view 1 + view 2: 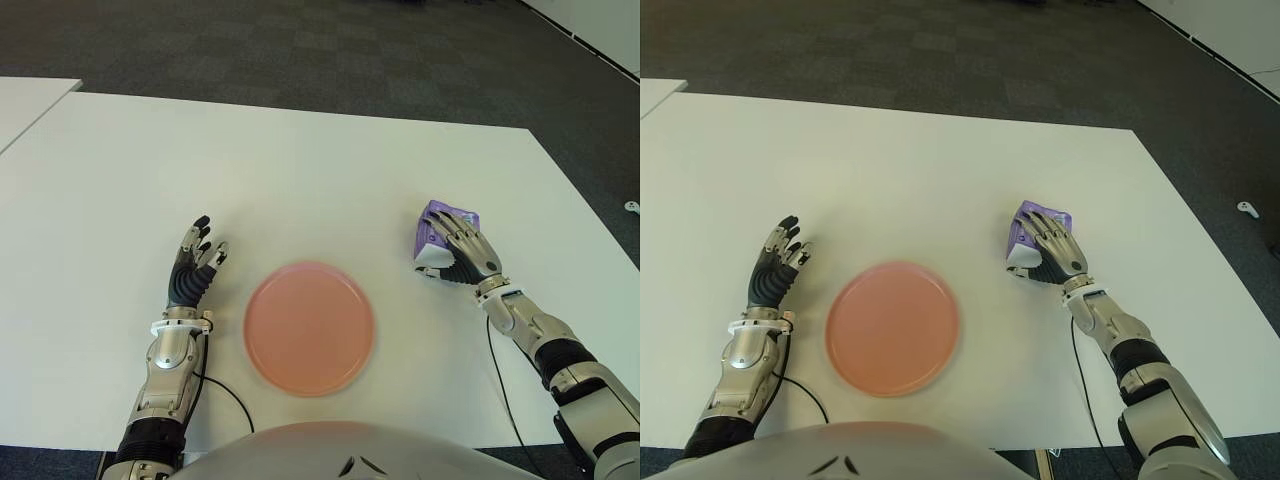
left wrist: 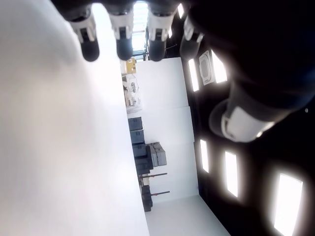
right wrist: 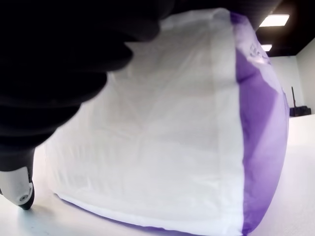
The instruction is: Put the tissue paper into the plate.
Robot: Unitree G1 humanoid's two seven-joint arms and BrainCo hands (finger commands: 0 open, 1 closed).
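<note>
Two hands are on my screens, and only the right hand (image 1: 462,252) is at work: it lies over the tissue pack (image 1: 443,226), a purple pack with white ends, which sits on the white table (image 1: 330,170) to the right of the pink plate (image 1: 310,327) and apart from it. From the head camera I see the fingers (image 1: 1048,236) draped across the top of the pack, and the right wrist camera shows the pack close against the palm with one fingertip (image 3: 20,189) down at the table beside it, so I judge the hand closed on the pack, though the pack is not lifted yet. My left hand (image 1: 194,268) shows just left of the plate, fingers spread and holding nothing. For this step I want the grip settled before I raise anything: the pack looks soft and will probably give under the fingers, so I would squeeze only enough to hold it and keep the thumb well under the near side. Then I would lift it straight up clear of the table, carry it left toward the plate, and lower it over the middle rather than the rim, since a pack set on the edge could tip the plate or slide back off
</note>
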